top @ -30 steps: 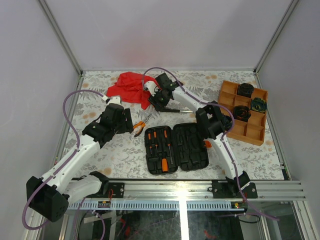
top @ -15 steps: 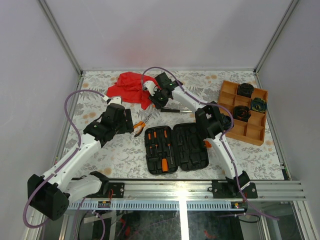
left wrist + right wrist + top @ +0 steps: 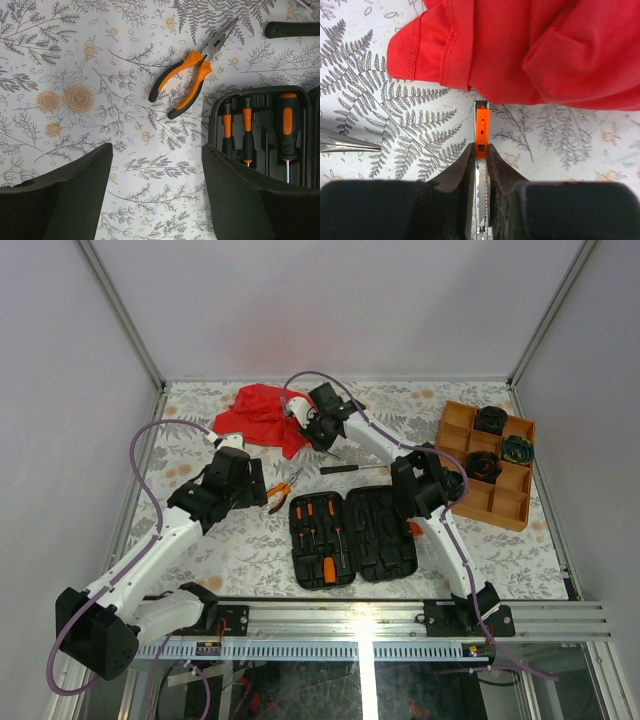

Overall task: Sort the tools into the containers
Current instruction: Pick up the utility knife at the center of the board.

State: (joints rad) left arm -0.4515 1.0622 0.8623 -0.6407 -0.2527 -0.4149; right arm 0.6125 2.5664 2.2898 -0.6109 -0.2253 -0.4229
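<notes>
The right gripper stands at the far side of the patterned desk. Its jaws are drawn narrow onto a slim orange-and-steel tool, whose far end reaches the hem of the crumpled red cloth; contact between the two cannot be confirmed. Hazard: the grip takes only the middle of a thin part, so a quick lift may let the tool pivot or slip out, and its tip may snag the hem. The left gripper hovers with jaws wide and empty near the orange-handled pliers, which lie beside the open black ribbed plastic tool case. The black-handled steel hammer lies loose beyond the case. A low carry toward the case or the orange compartment tray could strike it.
</notes>
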